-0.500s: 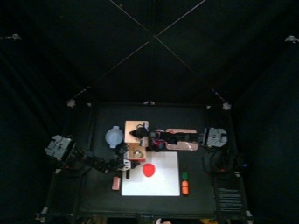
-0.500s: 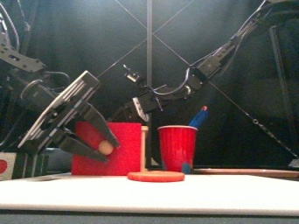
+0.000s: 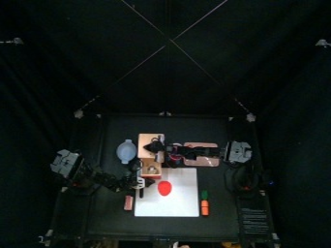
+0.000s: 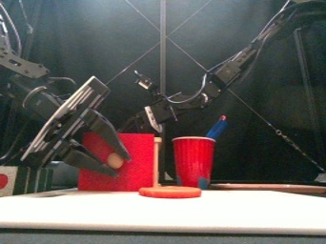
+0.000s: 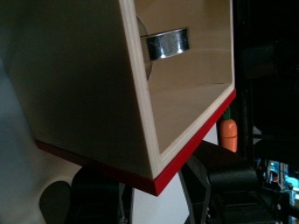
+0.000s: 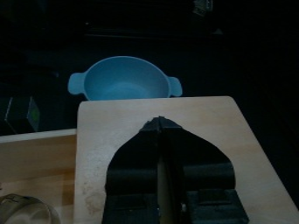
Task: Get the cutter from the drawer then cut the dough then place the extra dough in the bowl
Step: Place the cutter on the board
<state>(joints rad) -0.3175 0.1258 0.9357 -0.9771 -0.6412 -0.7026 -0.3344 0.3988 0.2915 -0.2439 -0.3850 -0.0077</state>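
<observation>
Beyond my left claw (image 5: 149,179), clamped on the drawer (image 5: 193,96) front, the cutter (image 5: 167,44) sits inside. Right claw (image 6: 160,128), jaws pinched together, pins the box (image 6: 211,149). I'd pull straight until the cutter clears.

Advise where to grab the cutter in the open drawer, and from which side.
Pinch the cutter by its ring wall, one jaw inside and one outside, coming down from above through the open top of the drawer. It sits near the middle of the drawer, so the walls likely block a sideways reach. Its wire handle can't be made out.
</observation>
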